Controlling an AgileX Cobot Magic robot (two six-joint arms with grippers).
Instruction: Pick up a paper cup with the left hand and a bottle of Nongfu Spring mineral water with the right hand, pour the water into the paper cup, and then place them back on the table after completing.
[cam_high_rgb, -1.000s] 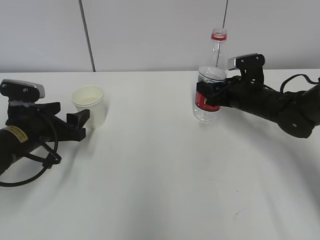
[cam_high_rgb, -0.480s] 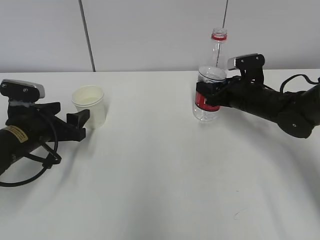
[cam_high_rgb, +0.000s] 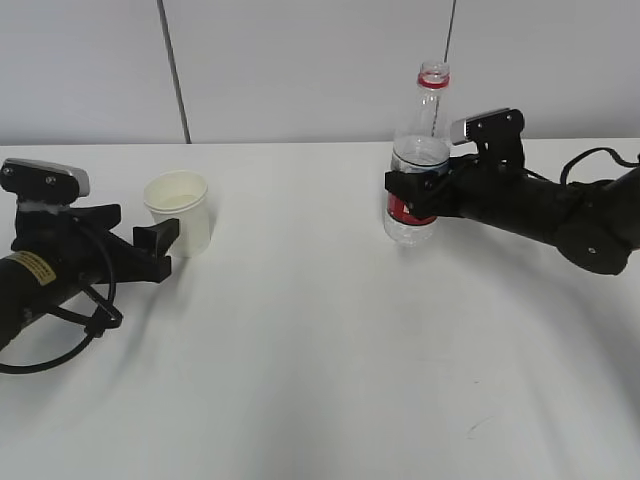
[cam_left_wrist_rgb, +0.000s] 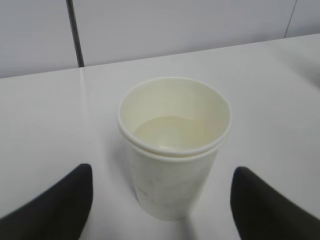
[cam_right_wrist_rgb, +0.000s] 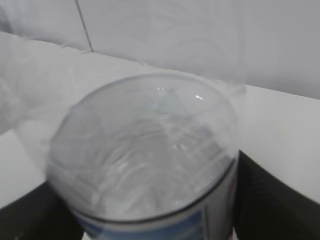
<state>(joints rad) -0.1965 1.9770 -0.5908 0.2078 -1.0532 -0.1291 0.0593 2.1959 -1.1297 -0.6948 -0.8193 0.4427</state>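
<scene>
- I am seeing the paper cup (cam_high_rgb: 179, 226) standing upright on the table (cam_high_rgb: 320, 380), well to the left and apart from the bottle (cam_high_rgb: 418, 165).
- My left gripper (cam_high_rgb: 158, 245) is lying low beside the cup, its jaws spread; in the left wrist view the two dark fingertips (cam_left_wrist_rgb: 60, 202) are sitting either side of the cup (cam_left_wrist_rgb: 174, 150) with white table showing in each gap, so it is gripping nothing.
- The cup is showing a pale liquid partway up its cream inside.
- The right hand (cam_high_rgb: 412, 195) is reaching in from the right edge, its jaws flanking the bottle's lower body at the red label.
- In the right wrist view the bottle (cam_right_wrist_rgb: 145, 155) is filling the space between the dark fingers (cam_right_wrist_rgb: 272, 200); I cannot tell whether they are pressing it or standing just off it.
- The bottle is standing upright, uncapped, a red ring around its neck, with the water (cam_high_rgb: 411, 229) sitting about halfway up the clear plastic.
- The label (cam_high_rgb: 404, 209) is red; its writing is too small for me to read.
- Wide bare tabletop is lying open between the two arms and across the whole near side.
- The table's far edge is meeting a pale grey wall just behind both objects.
- A yellow sticker (cam_high_rgb: 32, 267) is showing on the left arm; its print is unreadable.
</scene>
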